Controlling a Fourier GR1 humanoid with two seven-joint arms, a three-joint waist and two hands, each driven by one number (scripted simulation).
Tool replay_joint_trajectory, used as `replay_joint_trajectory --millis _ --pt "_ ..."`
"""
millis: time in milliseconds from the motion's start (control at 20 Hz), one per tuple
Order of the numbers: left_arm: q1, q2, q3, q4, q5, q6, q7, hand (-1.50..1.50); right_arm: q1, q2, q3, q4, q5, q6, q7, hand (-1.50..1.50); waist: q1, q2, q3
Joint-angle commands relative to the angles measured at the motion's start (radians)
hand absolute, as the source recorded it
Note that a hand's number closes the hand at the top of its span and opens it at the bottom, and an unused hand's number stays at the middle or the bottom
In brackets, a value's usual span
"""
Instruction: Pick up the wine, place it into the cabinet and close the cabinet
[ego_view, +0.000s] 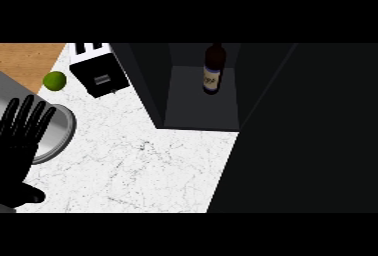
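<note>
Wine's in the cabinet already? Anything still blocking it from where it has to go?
Nothing visible. The wine bottle already stands upright inside the open cabinet, toward the back. The toaster and lime sit off to the left on the counter. The left hand rests open at the left edge.

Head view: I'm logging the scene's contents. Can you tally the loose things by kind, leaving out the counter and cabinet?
Wine bottle: 1
Lime: 1
Toaster: 1
Metal bowl: 1
Total: 4

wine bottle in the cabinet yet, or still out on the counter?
In. The wine bottle stands upright inside the open cabinet, on its floor near the back; no hand holds it.
</note>
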Motion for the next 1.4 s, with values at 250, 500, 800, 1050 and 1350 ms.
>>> replay_joint_trajectory --millis 250,500,800,1050,1350 --pt "-0.024 0.030 0.025 0.016 0.030 -0.037 0.026 -1.50 -0.195 0.255 0.078 -0.028 -0.100 -0.026 0.193 1.50 0.035 0.004 -0.002" --pt "-0.040 0.046 0.031 0.048 0.040 -0.060 0.045 -1.50 -0.409 0.378 0.022 0.105 -0.107 -0.037 0.318 1.50 0.051 0.006 -0.005" --pt "-0.009 0.044 0.048 0.085 0.030 -0.099 0.016 -1.50 -0.756 0.684 -0.031 0.437 -0.089 -0.109 0.455 1.50 0.033 0.001 0.000" --pt "-0.024 0.026 0.067 0.126 0.010 -0.086 0.005 -1.50 -1.034 0.764 -0.188 0.688 -0.183 -0.142 0.483 1.50 -0.001 0.001 0.004" --pt "-0.021 0.051 0.121 0.080 0.062 -0.083 0.077 -1.50 -1.056 0.768 -0.232 0.834 -0.277 -0.133 0.398 1.50 -0.028 -0.005 0.007"
